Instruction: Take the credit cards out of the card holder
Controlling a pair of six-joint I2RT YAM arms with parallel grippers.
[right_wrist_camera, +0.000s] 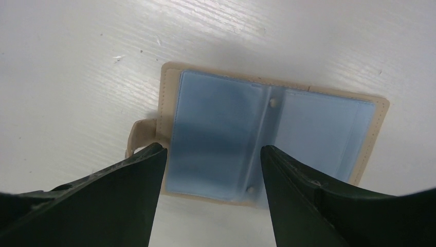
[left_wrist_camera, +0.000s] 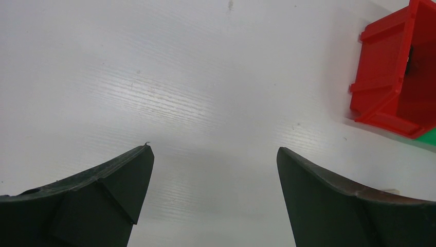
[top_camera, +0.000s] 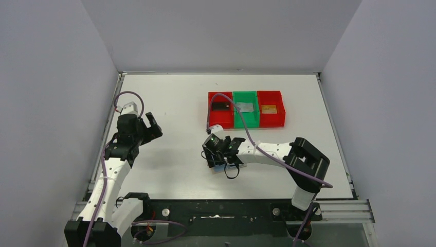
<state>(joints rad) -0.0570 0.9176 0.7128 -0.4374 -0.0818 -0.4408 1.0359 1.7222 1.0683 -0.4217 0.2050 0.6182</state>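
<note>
You have three credit cards on the far side: one black card [top_camera: 220, 106], one silver-grey card [top_camera: 246, 107] and one gold-orange card [top_camera: 269, 109]. You can count two red bins [top_camera: 229, 122] [top_camera: 271, 121] and one green bin [top_camera: 246, 122]. There is one card holder [right_wrist_camera: 267, 139], and two grippers: the left gripper [left_wrist_camera: 214, 148] and the right gripper [right_wrist_camera: 213, 147].

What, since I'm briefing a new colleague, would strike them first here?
The row of bins, red, green, red, at the table's far middle, each holding one of the credit cards. The card holder lies open under the right gripper, its pale blue sleeves seemingly empty; the left gripper hangs open over the table.
</note>
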